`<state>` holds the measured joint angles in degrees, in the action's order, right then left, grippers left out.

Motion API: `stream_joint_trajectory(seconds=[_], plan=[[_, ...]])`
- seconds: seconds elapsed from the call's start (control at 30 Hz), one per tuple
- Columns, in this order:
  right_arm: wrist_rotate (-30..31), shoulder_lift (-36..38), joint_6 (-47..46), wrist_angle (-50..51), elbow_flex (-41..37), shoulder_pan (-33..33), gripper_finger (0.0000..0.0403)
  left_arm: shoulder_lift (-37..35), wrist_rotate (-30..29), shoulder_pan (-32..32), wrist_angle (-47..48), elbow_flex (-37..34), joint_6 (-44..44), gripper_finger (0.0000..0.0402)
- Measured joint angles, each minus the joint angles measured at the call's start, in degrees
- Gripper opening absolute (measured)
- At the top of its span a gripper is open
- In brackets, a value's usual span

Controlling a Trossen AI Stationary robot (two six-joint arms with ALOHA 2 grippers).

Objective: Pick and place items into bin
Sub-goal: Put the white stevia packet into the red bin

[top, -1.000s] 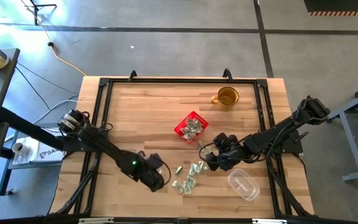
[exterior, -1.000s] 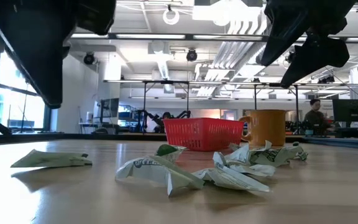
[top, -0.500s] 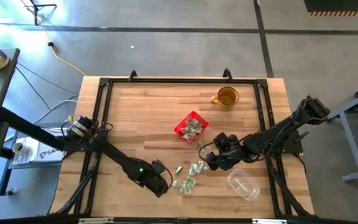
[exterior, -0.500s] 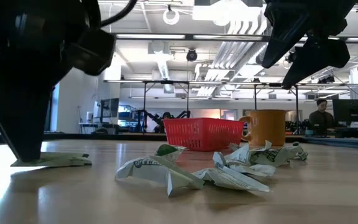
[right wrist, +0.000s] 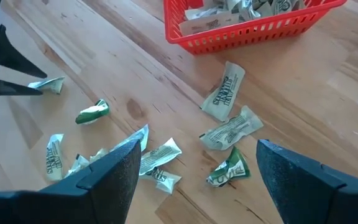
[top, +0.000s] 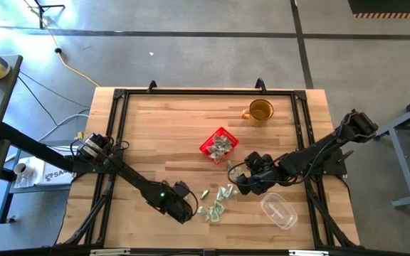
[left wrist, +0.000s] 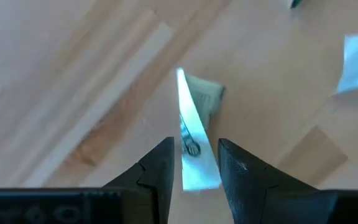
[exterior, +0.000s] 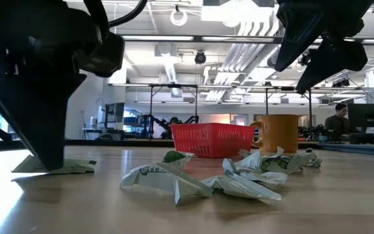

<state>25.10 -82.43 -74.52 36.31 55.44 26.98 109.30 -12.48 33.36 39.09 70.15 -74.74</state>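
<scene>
Several pale green-and-white wrapped pieces [top: 219, 199] lie scattered on the wooden table, near side of the red bin [top: 218, 144], which holds more of them. My left gripper [left wrist: 194, 165] stands on the table at the scatter's left end, part open around one piece [left wrist: 188, 118]. My right gripper [right wrist: 197, 186] hovers open above the scatter's right part [right wrist: 229, 124], touching nothing. In the low view the pieces [exterior: 239, 175] lie before the bin [exterior: 213, 140]. My left gripper has one wrapped piece between its two fingers [left wrist: 163, 165], not yet gripped, at the piece's near end [left wrist: 197, 174]. It comes from above, slanting down. The whole piece still lies on the table.
An amber mug [top: 260, 112] stands toward the far right of the table. A clear plastic container [top: 278, 211] lies near the right near corner. A black frame runs along the table's edges. The left half of the tabletop [top: 148, 135] is bare wood.
My left gripper has moved a little toward the table's right and near edge and come down to the tabletop, onto the leftmost wrapped piece. The right arm has kept still.
</scene>
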Motion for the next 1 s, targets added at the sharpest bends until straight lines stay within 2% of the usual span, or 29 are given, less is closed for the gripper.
stream_joint_trajectory(seconds=[0.17,0.4,0.43,0.57,0.67,0.8,0.93,1.0], plan=[[0.0,0.0,0.0,0.5,0.0,0.0,0.0309,0.5,-1.5,-0.8,0.0,0.0,3.8,0.0135],[-0.6,0.0,0.0,0.9,0.0,0.0,0.0309,0.6,-1.6,-3.5,0.0,0.0,10.0,0.0027],[-0.8,0.0,0.0,0.9,0.0,0.0,0.0309,0.6,-1.4,-4.0,0.0,0.0,11.1,0.0022],[-1.8,0.0,-0.3,1.4,0.0,0.1,0.0309,0.6,0.5,-6.3,1.6,1.1,14.8,0.0034],[-2.2,0.0,-0.3,4.0,0.0,1.1,0.0309,0.6,0.5,-7.9,6.5,4.8,18.1,0.0045],[-4.7,0.0,1.3,11.0,0.0,3.4,0.0309,0.6,-3.5,-10.3,13.9,12.6,24.3,0.0022],[-7.7,0.0,1.0,23.2,0.0,5.4,0.0309,0.5,-10.3,-15.7,13.6,20.2,35.1,0.0024],[-9.3,0.0,0.9,27.7,0.0,6.5,0.0309,0.5,-10.1,-20.5,9.7,22.3,41.0,0.0033]])
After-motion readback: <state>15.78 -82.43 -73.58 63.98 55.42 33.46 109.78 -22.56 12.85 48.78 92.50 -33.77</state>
